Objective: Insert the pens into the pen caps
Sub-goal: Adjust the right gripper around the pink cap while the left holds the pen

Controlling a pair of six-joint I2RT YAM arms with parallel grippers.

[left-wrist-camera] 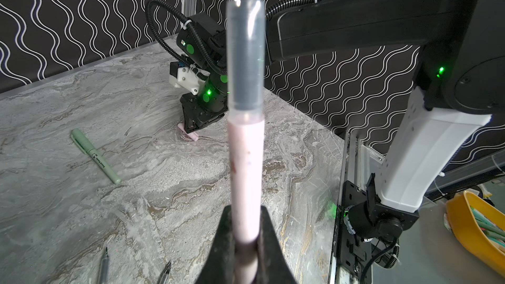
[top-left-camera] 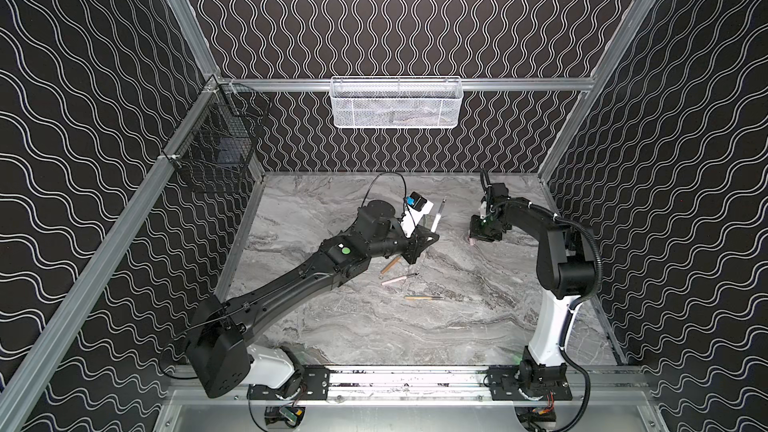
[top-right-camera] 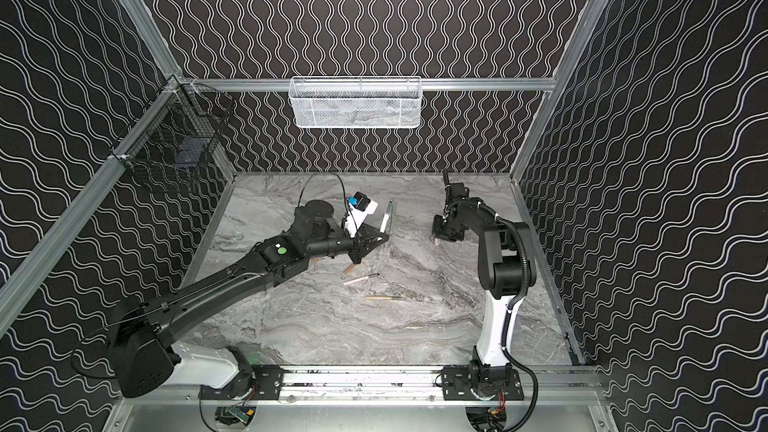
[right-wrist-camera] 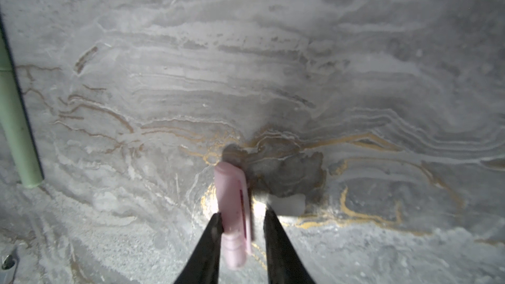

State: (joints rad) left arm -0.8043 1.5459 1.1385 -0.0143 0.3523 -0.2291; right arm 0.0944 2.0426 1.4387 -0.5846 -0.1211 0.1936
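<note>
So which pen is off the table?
The pink pen clamped in the left gripper. The green pen, the other pink pen and two tan pens lie on the table.

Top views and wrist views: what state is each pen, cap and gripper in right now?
left gripper: shut on held pink pen.
held pink pen: uncapped, lifted clear.
right gripper: open, fingers straddling pink cap.
pink cap: lying flat, not yet clamped.
green pen: capped, lying flat.
loose pink pen: uncapped, lying flat.
front tan pen: uncapped, lying flat.
rear tan pen: lying flat, far end hidden under left gripper.
</note>
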